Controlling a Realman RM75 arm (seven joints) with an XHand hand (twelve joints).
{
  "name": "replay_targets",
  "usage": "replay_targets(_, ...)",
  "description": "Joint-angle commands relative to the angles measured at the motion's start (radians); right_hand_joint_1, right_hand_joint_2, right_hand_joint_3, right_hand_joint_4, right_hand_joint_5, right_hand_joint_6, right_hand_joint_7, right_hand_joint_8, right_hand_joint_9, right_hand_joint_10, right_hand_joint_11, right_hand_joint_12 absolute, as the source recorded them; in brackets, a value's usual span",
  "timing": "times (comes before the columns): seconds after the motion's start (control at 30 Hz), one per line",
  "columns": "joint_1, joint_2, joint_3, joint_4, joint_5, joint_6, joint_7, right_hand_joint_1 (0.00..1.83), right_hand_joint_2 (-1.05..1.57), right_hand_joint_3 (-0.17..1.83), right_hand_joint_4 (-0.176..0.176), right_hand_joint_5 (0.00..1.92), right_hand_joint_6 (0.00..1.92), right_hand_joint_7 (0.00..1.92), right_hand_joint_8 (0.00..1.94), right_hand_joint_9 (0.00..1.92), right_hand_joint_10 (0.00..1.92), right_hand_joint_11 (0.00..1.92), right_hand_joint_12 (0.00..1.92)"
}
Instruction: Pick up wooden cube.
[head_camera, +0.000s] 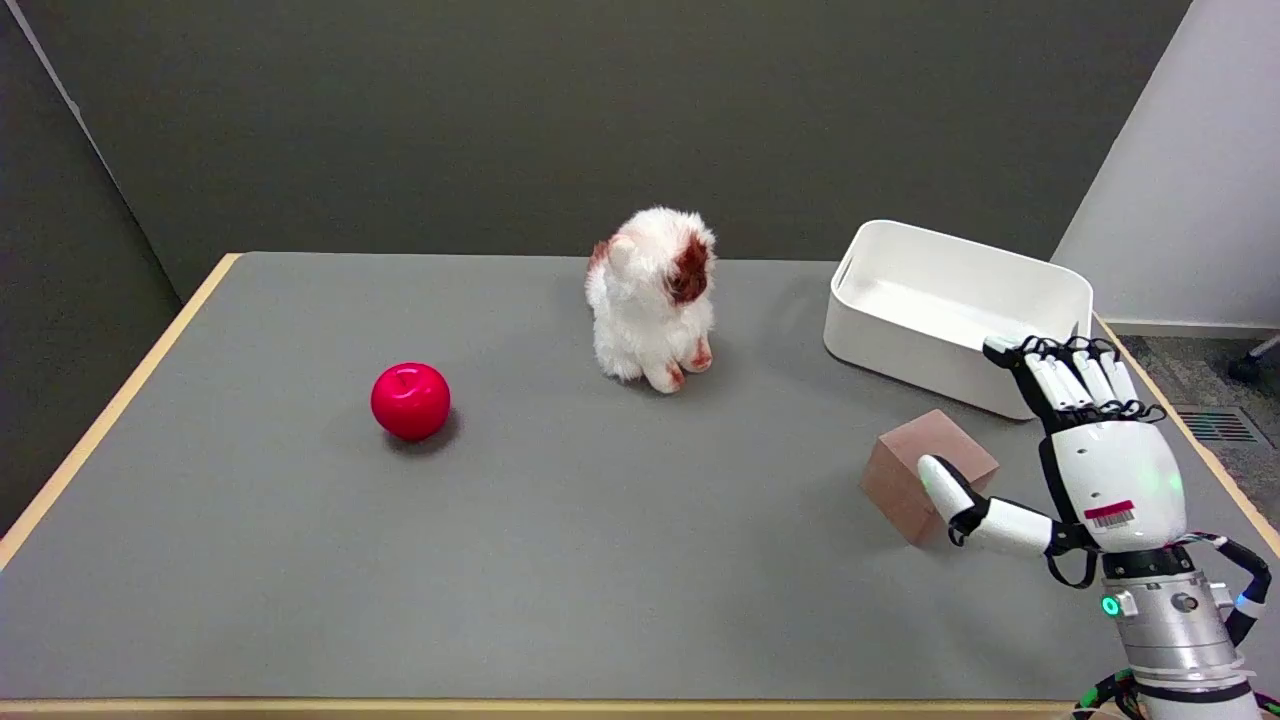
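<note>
The wooden cube (925, 470), light brown, sits on the grey table (560, 560) at the right, turned corner-on toward me. My right hand (1085, 465) is just to its right with the back of the palm facing the camera. Its fingers (1065, 375) point up and away, close together. The thumb (950, 490) stretches left in front of the cube's near right face; I cannot tell whether it touches. Nothing is held in the hand.
A white bin (900, 345) stands at the back right, just beyond the cube and hand. A white and brown plush toy (655, 300) sits mid-table at the back. A red apple (410, 400) lies to the left. The table's right edge runs close beside the arm.
</note>
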Motion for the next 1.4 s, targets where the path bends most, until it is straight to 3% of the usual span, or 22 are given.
replay_targets(0.03, 0.055, 0.003, -0.103, 0.02, 0.205, -0.067, -0.127, 0.2, 0.54, 0.89, -0.066, 0.23, 0.5, 0.26, 0.45, 0.04, 0.74, 0.0, 1.12)
replay_targets(0.43, 0.109, -0.01, -0.234, 0.015, 0.304, -0.087, -0.163, 0.2, 0.54, 0.89, -0.07, 0.22, 0.48, 0.23, 0.44, 0.03, 0.73, 0.0, 1.11)
replay_targets(0.97, 0.137, -0.027, -0.242, 0.023, 0.319, -0.109, -0.174, 0.21, 0.53, 0.89, -0.07, 0.21, 0.48, 0.22, 0.43, 0.02, 0.73, 0.0, 1.1)
replay_targets(1.4, 0.225, -0.032, -0.243, -0.031, 0.384, -0.226, -0.169, 0.22, 0.53, 0.89, -0.067, 0.19, 0.47, 0.2, 0.43, 0.01, 0.72, 0.0, 1.08)
